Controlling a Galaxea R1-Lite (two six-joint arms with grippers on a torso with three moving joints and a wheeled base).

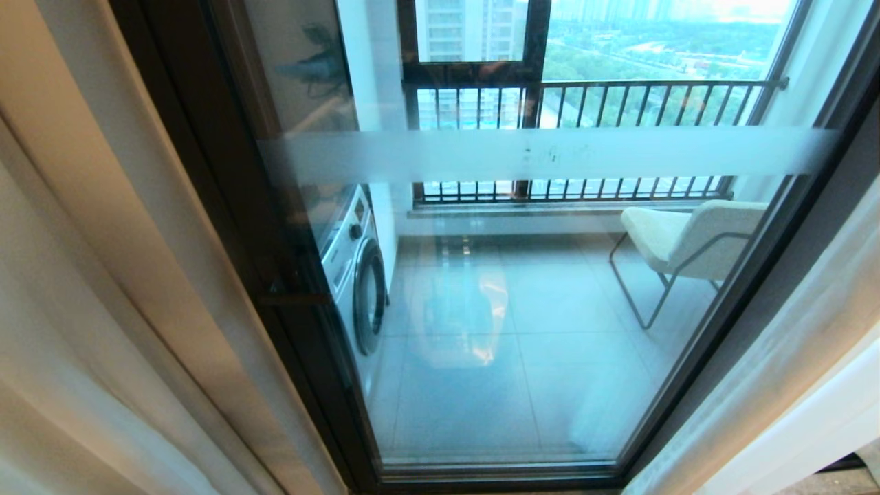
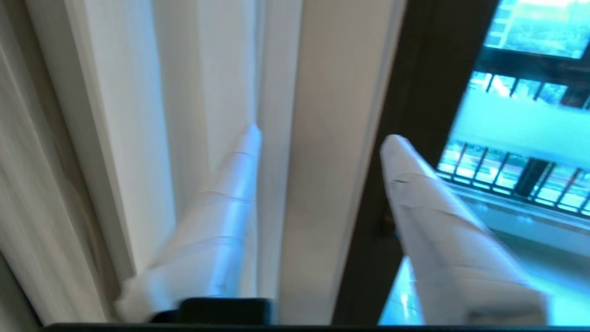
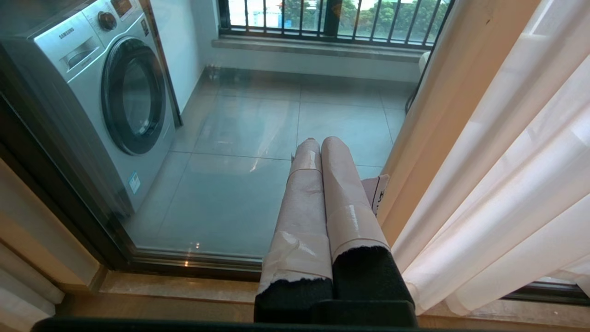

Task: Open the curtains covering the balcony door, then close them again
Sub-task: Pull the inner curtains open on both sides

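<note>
The balcony door (image 1: 227, 172) stands uncovered, its glass crossed by a frosted band (image 1: 550, 155). The curtains are gathered at both sides, sheer white folds at the left (image 1: 69, 357) and at the right (image 1: 790, 371). Neither arm shows in the head view. In the left wrist view my left gripper (image 2: 320, 133) is open, its taped fingers (image 2: 230, 207) straddling a pale curtain fold (image 2: 318, 69) beside the dark door frame (image 2: 415, 92). My right gripper (image 3: 320, 140) is shut and empty, low by the door glass (image 3: 239, 161), with the sheer right curtain (image 3: 507, 184) next to it.
A beige drape hangs by each sheer panel (image 1: 41, 69) (image 3: 442, 115). Behind the glass stand a washing machine (image 1: 357, 275) (image 3: 115, 101), a pale chair (image 1: 687, 237) and a black-barred railing (image 1: 619, 103). A stone sill (image 3: 184, 286) runs under the door.
</note>
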